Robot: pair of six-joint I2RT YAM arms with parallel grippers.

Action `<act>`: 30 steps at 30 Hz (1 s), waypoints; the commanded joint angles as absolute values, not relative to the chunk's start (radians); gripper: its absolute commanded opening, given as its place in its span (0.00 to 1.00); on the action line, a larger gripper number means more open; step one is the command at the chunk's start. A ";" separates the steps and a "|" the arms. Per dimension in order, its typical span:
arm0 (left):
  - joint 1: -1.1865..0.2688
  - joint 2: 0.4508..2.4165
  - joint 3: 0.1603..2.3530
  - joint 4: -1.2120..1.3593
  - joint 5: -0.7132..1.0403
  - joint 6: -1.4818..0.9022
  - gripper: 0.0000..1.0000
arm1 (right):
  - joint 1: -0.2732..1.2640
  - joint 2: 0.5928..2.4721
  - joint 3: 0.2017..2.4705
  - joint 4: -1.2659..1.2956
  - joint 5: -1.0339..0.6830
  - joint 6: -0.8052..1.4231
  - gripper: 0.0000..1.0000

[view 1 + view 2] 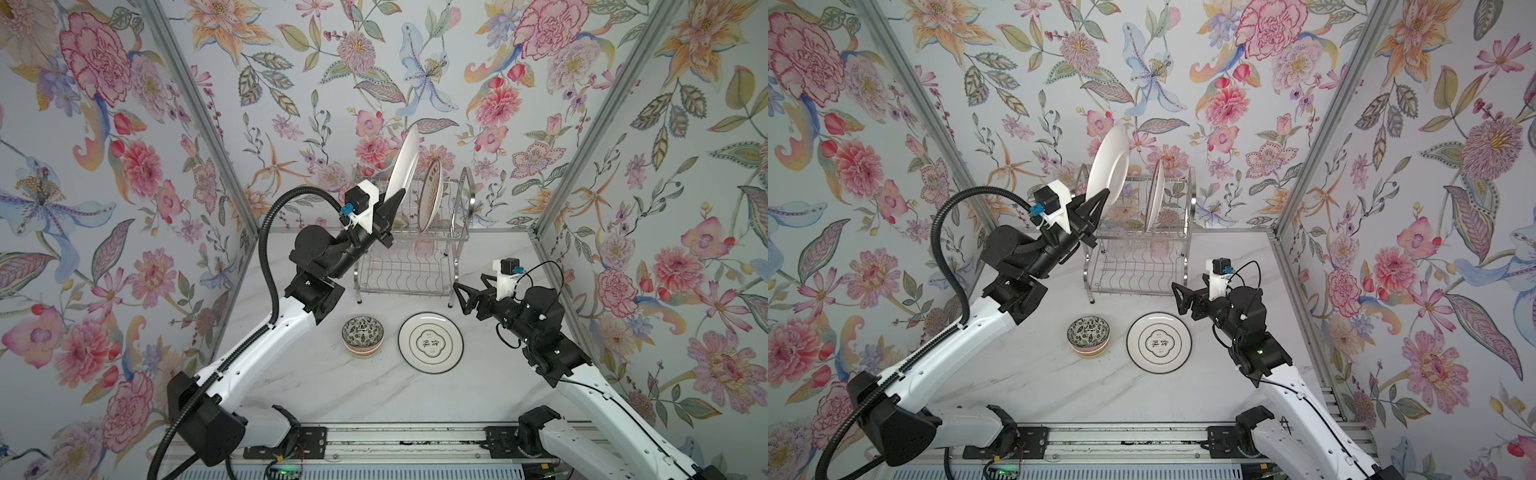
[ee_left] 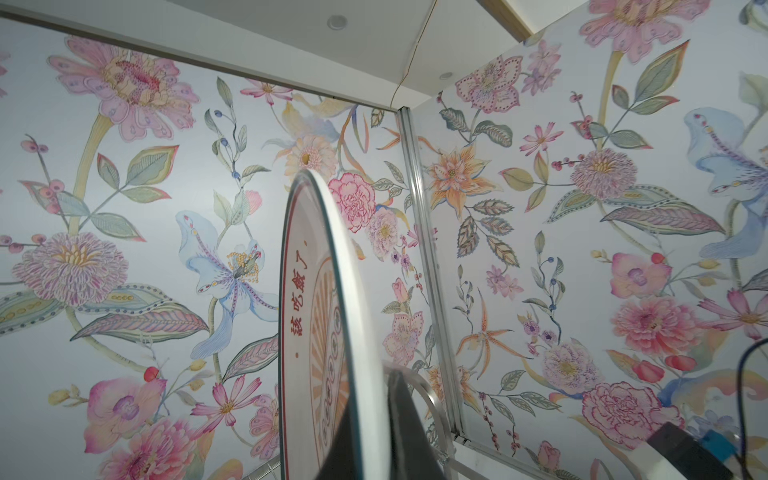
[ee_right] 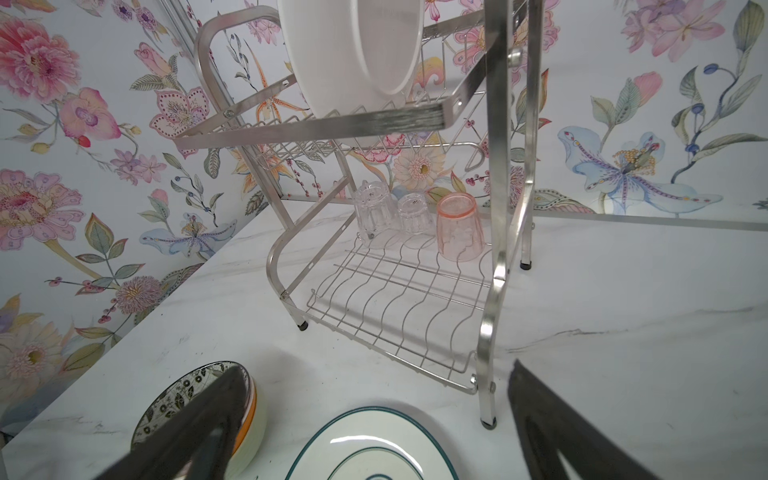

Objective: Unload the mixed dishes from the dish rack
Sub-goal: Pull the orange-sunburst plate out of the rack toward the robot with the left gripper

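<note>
Plate (image 1: 405, 162) held above rack (image 1: 428, 237)
Left gripper (image 1: 395, 200) clamps the plate's lower rim, plate upright, centre frame; right gripper (image 1: 459, 291) spread empty, lower right.

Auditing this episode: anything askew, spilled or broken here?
Nothing stands out. The tilted plate above the dish rack is clamped in the left end effector, not falling; the cups on its lower shelf stand upside down, intact. No spills or breakage visible.

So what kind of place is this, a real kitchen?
Probably a staged robot test cell, not a home kitchen: floral-papered panels in metal framing box in a marble-look tabletop, two robot arms mount on a rail, and a steel dish rack stands at the back.
</note>
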State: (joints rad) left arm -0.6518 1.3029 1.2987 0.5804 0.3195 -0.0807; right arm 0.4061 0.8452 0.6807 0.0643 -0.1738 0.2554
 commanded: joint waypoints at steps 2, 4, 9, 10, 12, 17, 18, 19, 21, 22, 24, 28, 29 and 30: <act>-0.710 1.183 1.215 0.509 0.344 0.078 0.00 | 0.397 0.833 0.743 -0.046 -0.168 0.311 0.99; -0.730 1.123 1.154 0.473 0.309 0.122 0.00 | 0.394 0.829 0.758 -0.091 -0.140 0.336 0.99; -0.746 0.968 0.994 0.407 0.260 0.227 0.00 | 0.357 0.849 0.813 -0.188 -0.131 0.413 0.99; -0.754 0.943 0.974 0.381 0.252 0.244 0.00 | 0.343 0.858 0.824 -0.203 -0.149 0.435 0.99; -0.772 0.903 0.949 0.320 0.226 0.270 0.00 | 0.318 0.872 0.847 -0.228 -0.183 0.492 0.99; -0.840 0.795 0.854 0.199 0.182 0.362 0.00 | 0.218 0.909 0.874 -0.247 -0.406 0.661 0.99; -0.854 0.778 0.837 0.177 0.176 0.382 0.00 | 0.209 0.913 0.880 -0.260 -0.434 0.678 0.99; -0.869 0.763 0.822 0.151 0.161 0.408 0.00 | 0.197 0.917 0.883 -0.275 -0.460 0.693 0.99; -0.892 0.745 0.805 0.108 0.125 0.447 0.00 | 0.185 0.917 0.880 -0.289 -0.500 0.709 0.99; -0.901 0.740 0.797 0.087 0.111 0.461 0.00 | 0.182 0.913 0.874 -0.287 -0.512 0.718 0.99; -0.909 0.736 0.786 0.064 0.088 0.485 0.00 | 0.176 0.909 0.870 -0.287 -0.536 0.737 0.99; -0.952 0.758 0.772 0.035 0.005 0.561 0.00 | 0.173 0.908 0.876 -0.282 -0.612 0.753 0.99; -0.964 0.767 0.772 0.024 -0.016 0.585 0.00 | 0.173 0.909 0.877 -0.281 -0.626 0.754 0.99; -0.982 0.780 0.769 0.018 -0.043 0.613 0.00 | 0.174 0.909 0.879 -0.281 -0.640 0.756 0.99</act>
